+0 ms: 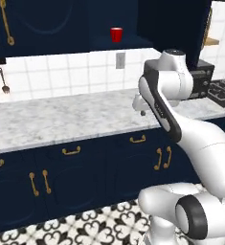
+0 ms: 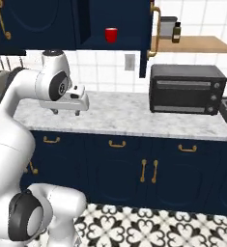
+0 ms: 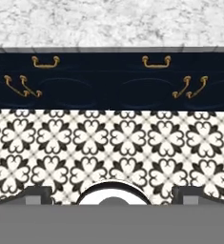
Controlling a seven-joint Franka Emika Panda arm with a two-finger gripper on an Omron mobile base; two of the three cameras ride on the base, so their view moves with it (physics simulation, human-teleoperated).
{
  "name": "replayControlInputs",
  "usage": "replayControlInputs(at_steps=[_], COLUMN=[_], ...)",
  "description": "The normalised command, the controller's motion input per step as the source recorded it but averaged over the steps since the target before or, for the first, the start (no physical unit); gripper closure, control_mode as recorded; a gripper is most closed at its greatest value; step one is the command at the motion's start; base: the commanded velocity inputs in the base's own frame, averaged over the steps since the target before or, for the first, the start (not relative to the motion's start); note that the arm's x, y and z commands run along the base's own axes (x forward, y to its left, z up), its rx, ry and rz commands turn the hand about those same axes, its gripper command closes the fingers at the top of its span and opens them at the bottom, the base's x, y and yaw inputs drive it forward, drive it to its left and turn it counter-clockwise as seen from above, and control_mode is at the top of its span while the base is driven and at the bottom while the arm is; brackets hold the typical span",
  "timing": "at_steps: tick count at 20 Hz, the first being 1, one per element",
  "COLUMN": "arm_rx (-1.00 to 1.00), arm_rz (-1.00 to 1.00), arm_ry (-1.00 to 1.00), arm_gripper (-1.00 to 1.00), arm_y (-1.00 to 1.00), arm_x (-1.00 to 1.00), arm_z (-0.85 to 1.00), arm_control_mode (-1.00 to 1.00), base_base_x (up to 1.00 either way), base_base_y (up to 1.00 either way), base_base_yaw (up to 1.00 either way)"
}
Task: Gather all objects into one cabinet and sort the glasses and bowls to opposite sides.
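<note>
Right base view: cylindrical red cup [image 2: 111, 34]

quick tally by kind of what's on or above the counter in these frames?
Red cup: 1, on the open wall shelf
Toaster oven: 1, on the counter
Bottle: 1, on the wooden shelf
Grey canister: 1, beside the bottle
Wall outlet: 1
Total: 5

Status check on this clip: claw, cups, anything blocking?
Claw open, empty, above the floor in front of the marble counter. One red cup on open cabinet shelf. Path upward looks unobstructed.
</note>
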Motion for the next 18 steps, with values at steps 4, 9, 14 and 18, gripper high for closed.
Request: replayControlInputs(at_steps=[4,9,14,18], arm_rx=[0.0,0.0,0.0,0.0], arm_rz=[0.0,0.0,0.0,0.0], arm_ry=[0.0,0.0,0.0,0.0], arm_gripper=[-1.0,-1.0,-1.0,-1.0], arm_y=[0.0,0.0,0.0,0.0], arm_x=[0.0,0.0,0.0,0.0], arm_z=[0.0,0.0,0.0,0.0], arm_control_mode=[1.0,1.0,1.0,1.0], base_base_x=[0.96,1.0,1.0,0.42], base_base_y=[-0.21,0.0,0.0,0.0], base_base_yaw=[0.0,-0.01,0.0,-0.02])
